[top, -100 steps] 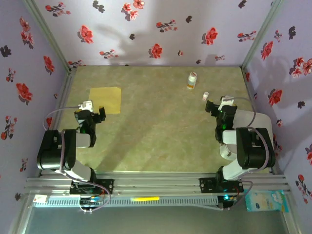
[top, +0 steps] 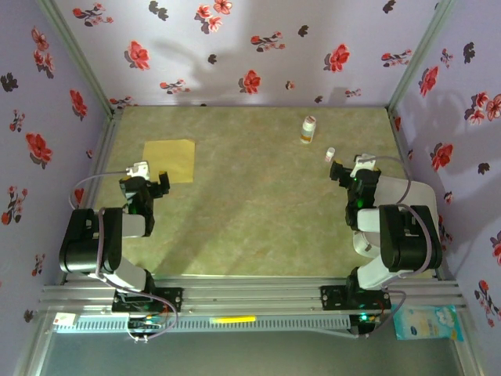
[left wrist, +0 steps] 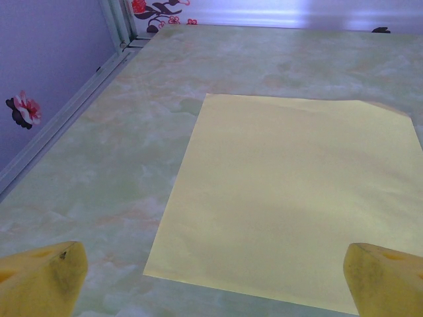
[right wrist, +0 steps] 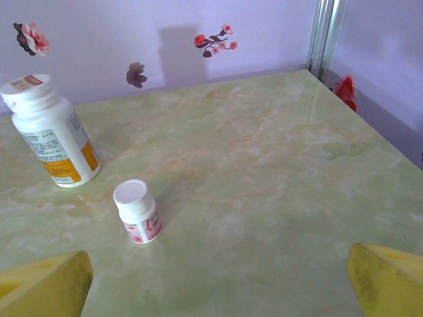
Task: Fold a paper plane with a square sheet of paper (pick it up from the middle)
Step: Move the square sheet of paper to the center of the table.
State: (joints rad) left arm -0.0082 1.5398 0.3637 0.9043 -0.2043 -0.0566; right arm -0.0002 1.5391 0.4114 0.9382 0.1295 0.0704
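The left gripper (top: 145, 180) is wide open and holds nothing. In the left wrist view, its two yellow fingertips (left wrist: 41, 279) stand far apart at the bottom corners, above the table (left wrist: 99, 165), and touch nothing. The paper (left wrist: 297, 198) lies flat on the table just in front of them, and its near edge is between the two tips. One far corner of the paper looks a little bent.

In the top view, the paper (top: 170, 160) is on the left part of the table, beside the left wall, and the left gripper is at its near edge.

The right gripper (top: 351, 167) is also wide open and empty. In the right wrist view, its fingertips (right wrist: 390, 281) are far apart over the bare table. A small bottle (right wrist: 137, 211) stands ahead of them on the left, and a big bottle (right wrist: 53, 132) stands behind it, near the back wall.

Against the earlier picture, I see no difference: both arms, the paper and the bottles are in the same places.
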